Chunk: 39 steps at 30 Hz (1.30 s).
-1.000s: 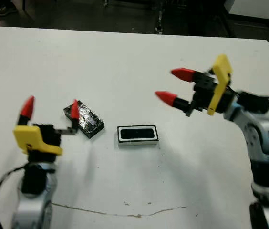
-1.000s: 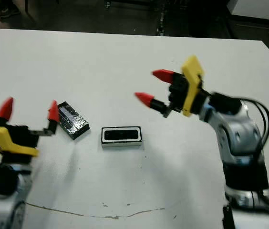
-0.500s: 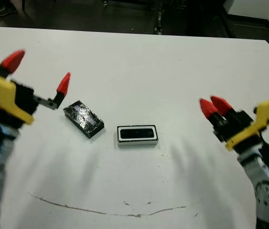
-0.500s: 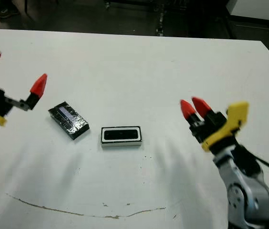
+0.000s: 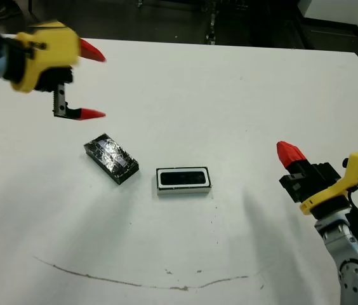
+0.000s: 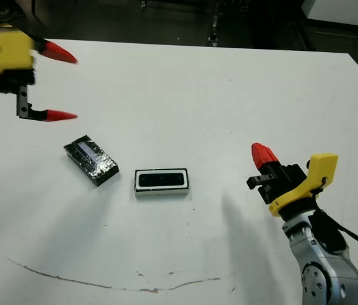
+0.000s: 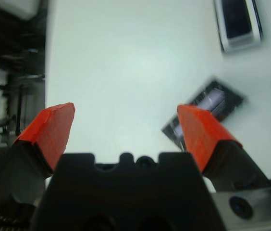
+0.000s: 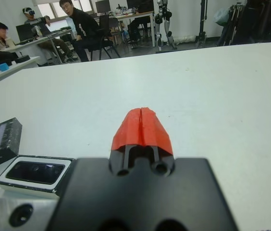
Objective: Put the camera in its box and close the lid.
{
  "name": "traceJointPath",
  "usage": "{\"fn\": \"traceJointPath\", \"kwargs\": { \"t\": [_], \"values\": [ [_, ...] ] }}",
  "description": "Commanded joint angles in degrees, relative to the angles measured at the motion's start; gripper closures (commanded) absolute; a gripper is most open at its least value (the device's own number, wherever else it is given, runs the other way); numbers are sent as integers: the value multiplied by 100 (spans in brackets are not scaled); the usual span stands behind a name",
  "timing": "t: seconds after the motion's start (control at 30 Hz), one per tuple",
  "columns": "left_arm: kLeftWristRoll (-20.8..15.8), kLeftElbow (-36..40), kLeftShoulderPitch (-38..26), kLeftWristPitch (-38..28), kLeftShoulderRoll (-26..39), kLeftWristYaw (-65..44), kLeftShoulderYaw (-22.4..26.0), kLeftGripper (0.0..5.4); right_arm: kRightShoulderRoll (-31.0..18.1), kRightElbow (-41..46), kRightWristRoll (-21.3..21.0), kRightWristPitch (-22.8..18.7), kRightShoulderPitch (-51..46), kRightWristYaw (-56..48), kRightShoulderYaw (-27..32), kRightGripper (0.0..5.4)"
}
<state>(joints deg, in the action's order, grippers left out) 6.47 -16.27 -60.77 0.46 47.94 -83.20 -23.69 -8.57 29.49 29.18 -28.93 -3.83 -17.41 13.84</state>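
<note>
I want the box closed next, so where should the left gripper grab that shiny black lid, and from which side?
Grip the lid across its two long edges, coming straight down from above. It lies flat and slanted on the table, apart from the box, so its narrow width suits the open left gripper best.

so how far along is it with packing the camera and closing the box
Done: the camera already lies inside the box. In hand: nothing. The left hand is open, up over the table's far left, and the right hand is shut and empty at the right. Left: the lid lies on the table beside the box, off it, so it must be picked up and set on top.
</note>
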Motion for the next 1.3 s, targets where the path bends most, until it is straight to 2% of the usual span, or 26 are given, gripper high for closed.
{"fn": "traceJointPath", "kwargs": {
  "t": [0.03, 0.13, 0.2, 0.27, 0.33, 0.57, 0.7, 0.87, 1.07, 1.2, 1.3],
  "values": [
    [692, -124, -375, -430, -228, -466, -630, 0, -28, -17, 13, 52, -100, 99, -27, 539],
    [1034, -300, -533, -864, -446, -823, -1021, 0, 9, -16, 56, 2, -124, 195, -68, 539],
    [1098, -408, -637, -960, -522, -916, -1393, 0, 23, -27, 62, 9, -141, 236, -109, 539],
    [1013, -505, -732, -1013, -561, -930, -1745, 0, 34, -38, 75, 11, -155, 263, -139, 539],
    [923, -548, -805, -1349, -557, -930, -2045, 0, 44, -37, 67, 17, -175, 309, -180, 539],
    [745, -911, -955, -1628, -703, -930, -2748, 0, 114, -102, 60, 170, -226, 295, -299, 539],
    [727, -958, -922, -1950, -731, -930, -2865, 0, 178, -108, 67, 162, -246, 327, -403, 539],
    [732, -1086, -903, -1986, -794, -930, -2990, 0, 240, -196, 75, 292, -272, 278, -476, 539],
    [964, -984, -780, -2228, -822, -930, -2742, 0, 252, -103, 68, 276, -339, 375, -554, 539],
    [1080, -1055, -760, -2131, -929, -930, -2754, 0, 255, -111, 81, 338, -371, 358, -596, 539],
    [1046, -1068, -669, -2197, -941, -930, -2639, 0, 254, -95, 103, 325, -384, 381, -596, 539]
  ]
}}
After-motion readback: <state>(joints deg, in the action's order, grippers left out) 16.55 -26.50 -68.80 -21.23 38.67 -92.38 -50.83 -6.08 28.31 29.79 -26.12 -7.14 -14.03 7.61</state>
